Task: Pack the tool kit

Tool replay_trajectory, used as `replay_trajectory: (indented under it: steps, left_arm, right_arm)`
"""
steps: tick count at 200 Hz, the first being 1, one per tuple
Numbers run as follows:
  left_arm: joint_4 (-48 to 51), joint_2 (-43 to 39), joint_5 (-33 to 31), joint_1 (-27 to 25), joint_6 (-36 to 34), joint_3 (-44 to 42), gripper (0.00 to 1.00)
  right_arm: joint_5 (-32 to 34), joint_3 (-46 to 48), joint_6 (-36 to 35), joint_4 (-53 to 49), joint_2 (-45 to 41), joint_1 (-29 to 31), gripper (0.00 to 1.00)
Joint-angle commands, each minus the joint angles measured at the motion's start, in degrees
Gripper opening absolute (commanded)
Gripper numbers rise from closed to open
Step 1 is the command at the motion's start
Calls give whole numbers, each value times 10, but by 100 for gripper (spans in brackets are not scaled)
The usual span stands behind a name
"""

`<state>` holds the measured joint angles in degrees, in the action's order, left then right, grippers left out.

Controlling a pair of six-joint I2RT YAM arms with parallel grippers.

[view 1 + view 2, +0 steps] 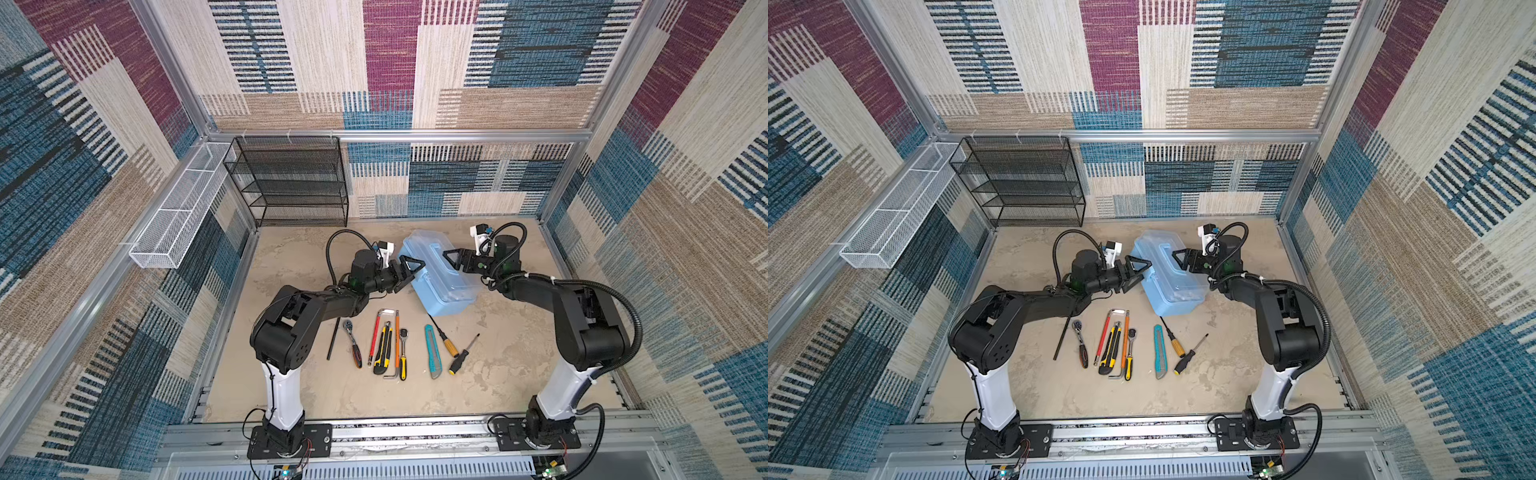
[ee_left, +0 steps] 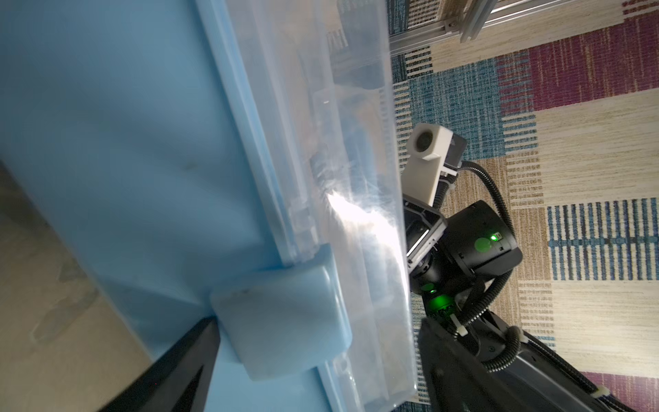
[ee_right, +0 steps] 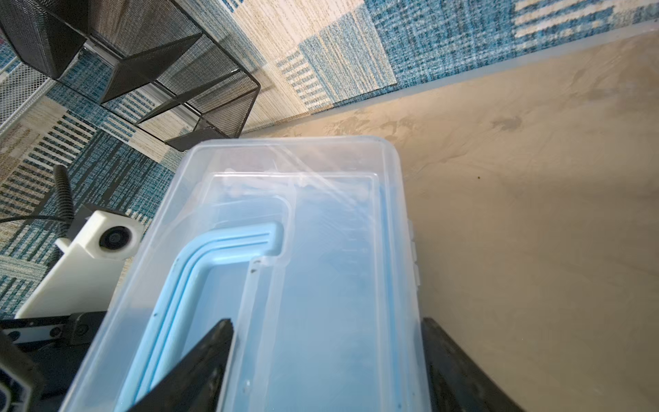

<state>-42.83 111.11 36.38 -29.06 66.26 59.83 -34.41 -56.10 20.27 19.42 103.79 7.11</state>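
The tool box [image 1: 446, 291] sits near the tabletop's far edge. The left gripper [image 1: 417, 273] gapes, released, around its latch [image 2: 281, 321]. The right gripper [image 1: 453, 259] is clenched on the lid [image 3: 338, 285].

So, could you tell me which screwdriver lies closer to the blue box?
The orange-handled screwdriver; its tip nearly reaches the box, unlike the black-handled one.
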Motion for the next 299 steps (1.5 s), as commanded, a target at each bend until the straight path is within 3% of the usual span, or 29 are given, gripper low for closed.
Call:
replay_trajectory:
  steps: [1, 176, 299]
  left_arm:
    - [-26, 8, 16, -9, 17, 6, 90]
    - [-288, 62, -6, -20, 149, -10, 86]
    - [-371, 84, -27, -15, 194, -24, 80]
  right_arm:
    - [-22, 17, 5, -129, 15, 8, 72]
    - [-23, 43, 14, -110, 14, 7, 72]
    - [-13, 47, 11, -114, 12, -1, 71]
